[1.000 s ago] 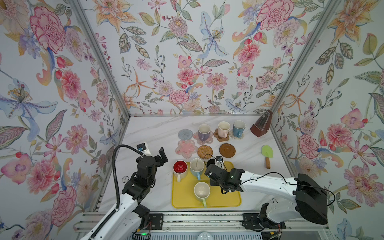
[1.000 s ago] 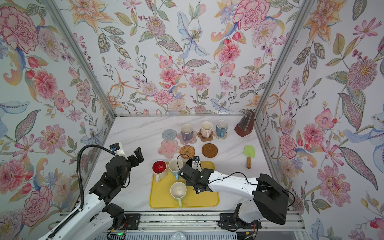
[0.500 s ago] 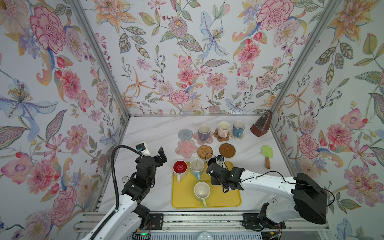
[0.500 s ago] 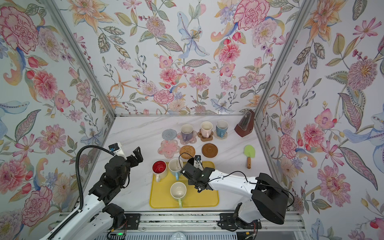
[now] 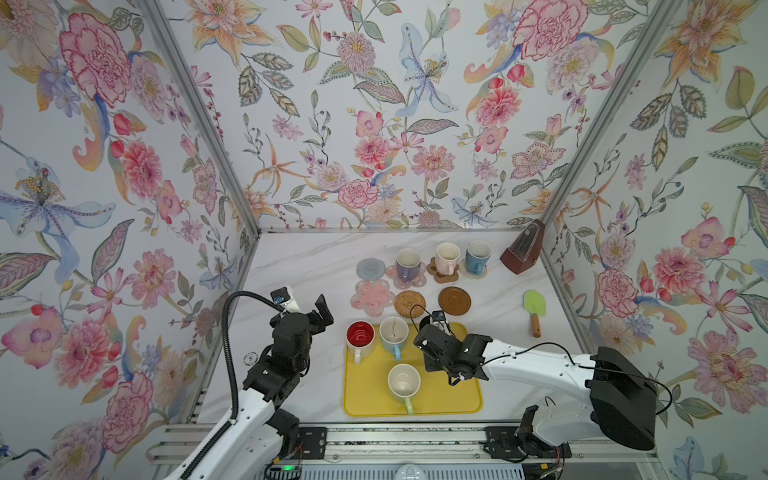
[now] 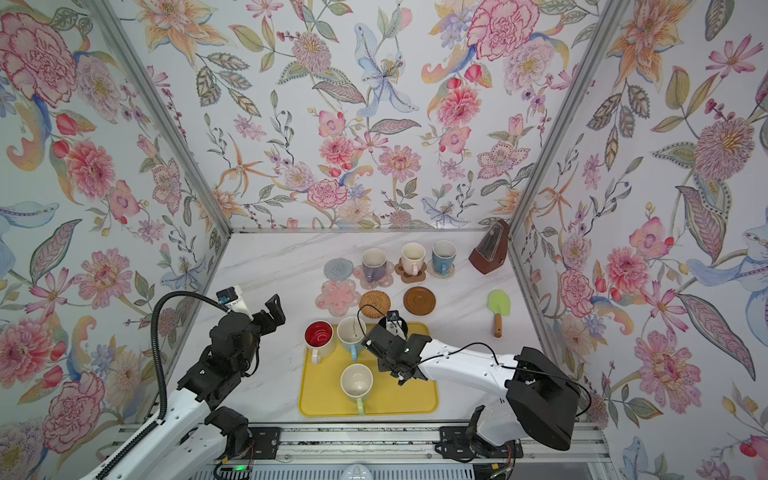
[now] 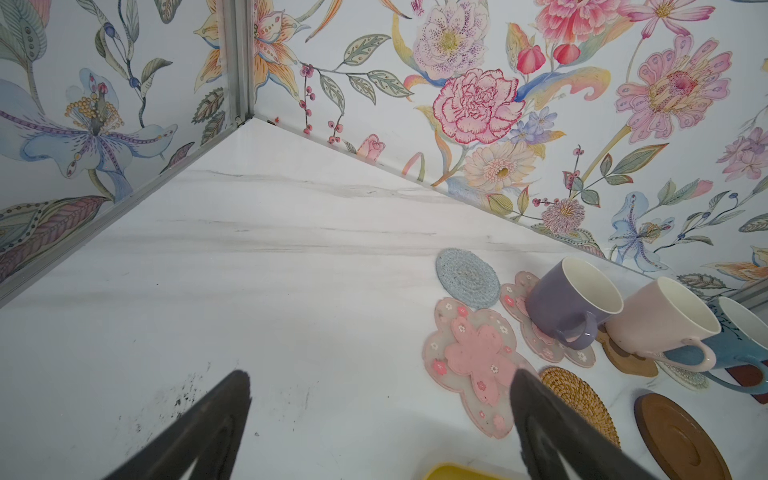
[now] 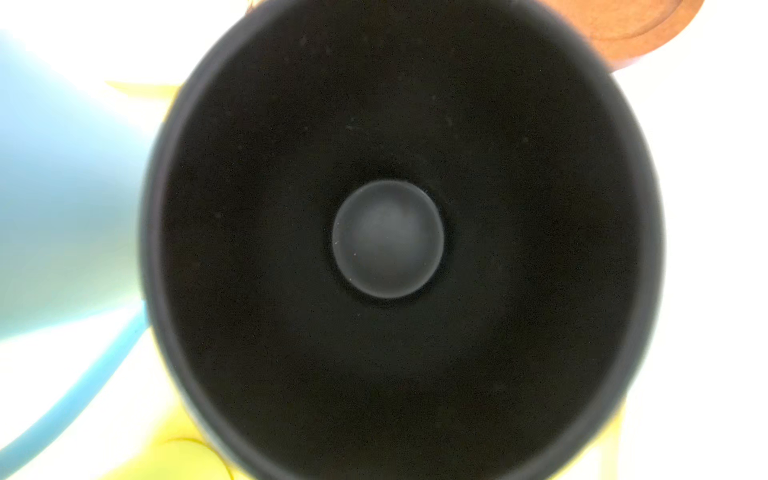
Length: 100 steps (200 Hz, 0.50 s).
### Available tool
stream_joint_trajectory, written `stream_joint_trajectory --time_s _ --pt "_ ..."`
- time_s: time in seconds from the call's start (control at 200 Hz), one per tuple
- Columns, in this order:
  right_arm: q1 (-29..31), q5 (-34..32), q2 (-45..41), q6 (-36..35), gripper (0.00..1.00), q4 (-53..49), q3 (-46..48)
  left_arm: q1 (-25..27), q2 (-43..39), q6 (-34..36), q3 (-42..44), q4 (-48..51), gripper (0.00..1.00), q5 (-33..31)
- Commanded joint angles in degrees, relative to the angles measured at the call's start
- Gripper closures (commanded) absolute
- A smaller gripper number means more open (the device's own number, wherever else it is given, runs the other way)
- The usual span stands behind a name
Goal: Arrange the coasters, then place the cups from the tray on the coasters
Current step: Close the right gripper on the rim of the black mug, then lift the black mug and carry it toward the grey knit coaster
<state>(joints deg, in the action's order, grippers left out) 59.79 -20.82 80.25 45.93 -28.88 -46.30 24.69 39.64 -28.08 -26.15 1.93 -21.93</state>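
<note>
- The right end effector (image 5: 430, 343) has closed most of the way within the last second. It sits over the black cup (image 8: 386, 237), at 1 o'clock on the yellow tray (image 5: 457, 399). Its fingers are hidden, but it most likely grips the cup.
- This looks like the start of picking that cup; the lift is not yet done.
- The left end effector (image 7: 380, 386) gapes wide and empty over the worktop (image 7: 291, 249), at 9 o'clock from the tray.
- The cup is matte and round, dark inside; the tray is smooth with rounded corners.
- The grooved wooden disc (image 5: 454, 300) and the coiled rattan coaster (image 5: 409, 303) lie free at 12 o'clock.
</note>
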Motion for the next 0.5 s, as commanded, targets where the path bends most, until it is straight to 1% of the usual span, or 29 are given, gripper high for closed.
stream_joint_trajectory --time_s 0.0,0.185,0.315,0.495 --pt "-0.1 -0.8 -2.6 -3.0 1.00 -2.2 -2.2 -0.9 -0.6 -0.9 0.8 1.2 0.01 -2.0" --pt "-0.8 -1.4 -6.2 -5.5 1.00 -5.0 -5.0 -1.0 -0.9 -0.8 0.9 2.3 0.01 -2.5" --pt "-1.7 -1.4 -8.3 -8.1 1.00 -7.0 -7.9 -1.2 -1.1 -0.6 1.5 2.3 0.01 -1.6" --pt "-4.2 -0.3 -7.9 -13.5 1.00 -9.0 -15.0 -1.1 -2.1 -1.2 2.1 4.1 0.01 -1.7"
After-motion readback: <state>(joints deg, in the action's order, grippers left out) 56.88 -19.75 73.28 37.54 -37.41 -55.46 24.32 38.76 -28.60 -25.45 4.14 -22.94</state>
